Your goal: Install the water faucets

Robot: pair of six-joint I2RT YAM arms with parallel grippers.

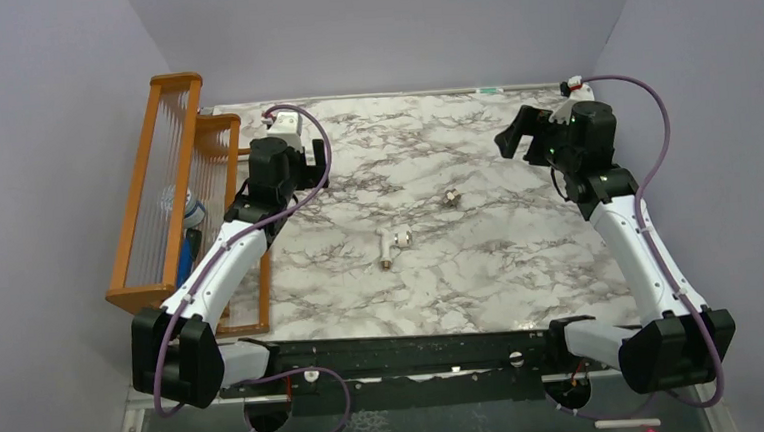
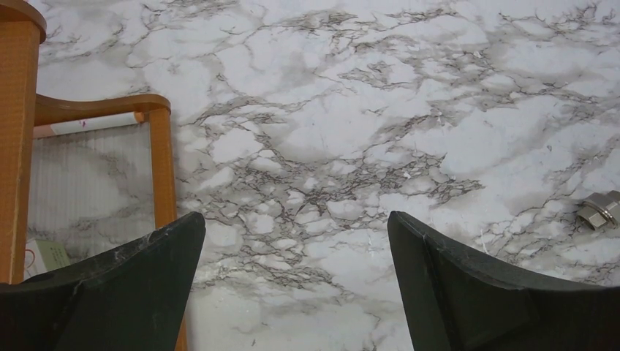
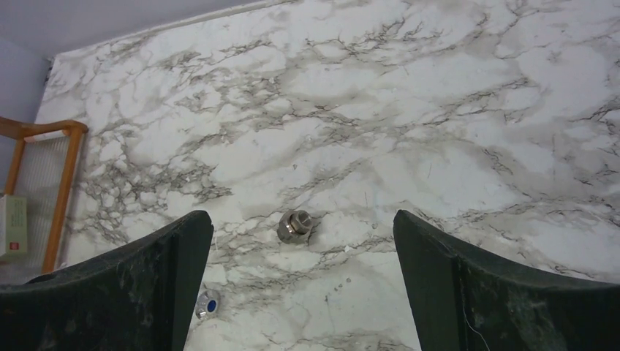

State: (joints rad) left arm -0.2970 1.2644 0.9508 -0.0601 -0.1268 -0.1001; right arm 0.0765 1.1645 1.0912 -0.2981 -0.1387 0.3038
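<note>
The top view is showing both task pieces at once. The white tap is lying on its side near the middle of the marble table top, with its round silvery head facing right and its metal threaded end pointing toward the arm bases. The nut-like fitting is sitting apart from it, farther back and to the right. Both are lying clear of the arms.

The right wrist view is giving the closest look at the fitting: a silvery-grey, flat-sided collar with a round opening, resting on the marble between the two dark fingers. Of the tap, that view is catching only the knob, its blue centre dot peeking out beside one finger near the bottom edge.

The left wrist view is showing the fitting only at its right edge, partly cut off, and the tap is falling outside it. It is showing the wooden rack up close on the left.

The left gripper is hanging above the marble beside the rack, fingers spread wide around nothing. The right gripper is likewise spread wide and holding nothing.
</note>
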